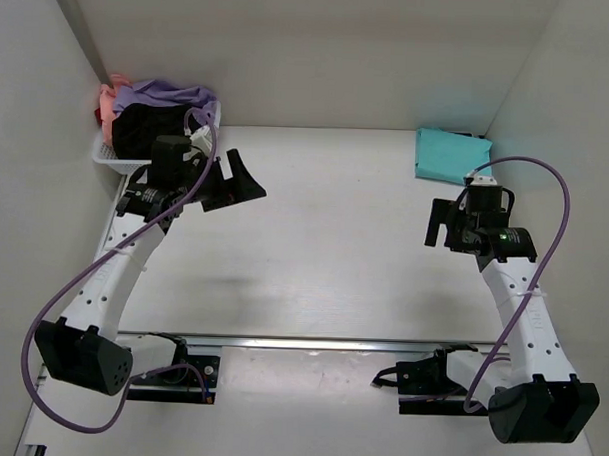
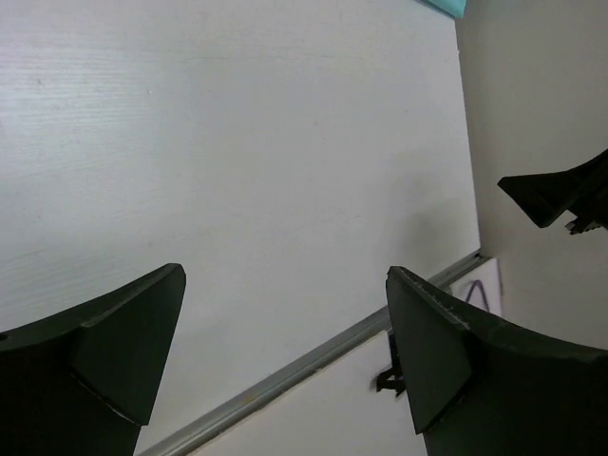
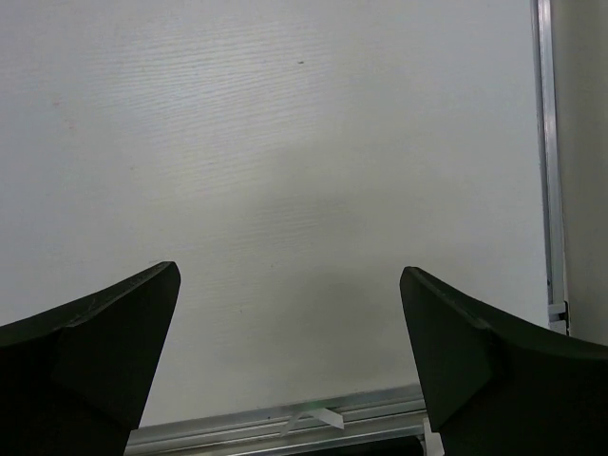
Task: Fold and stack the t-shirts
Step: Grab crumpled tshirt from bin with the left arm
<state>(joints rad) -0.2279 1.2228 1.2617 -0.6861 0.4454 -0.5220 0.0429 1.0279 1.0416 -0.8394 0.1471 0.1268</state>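
On the worktop [image 1: 334,249], the unfolded t-shirts [image 1: 148,122] sit heaped in the basket [image 1: 111,161] at the far-left corner, and we reckon the folded teal tee [image 1: 452,155] far right starts the stack. Left gripper [image 1: 236,186] and right gripper [image 1: 438,225] hang wide open, empty.

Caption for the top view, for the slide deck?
Left claw and right claw open, empty over the table; teal t-shirt folded far right, other t-shirts heaped in basket far left.
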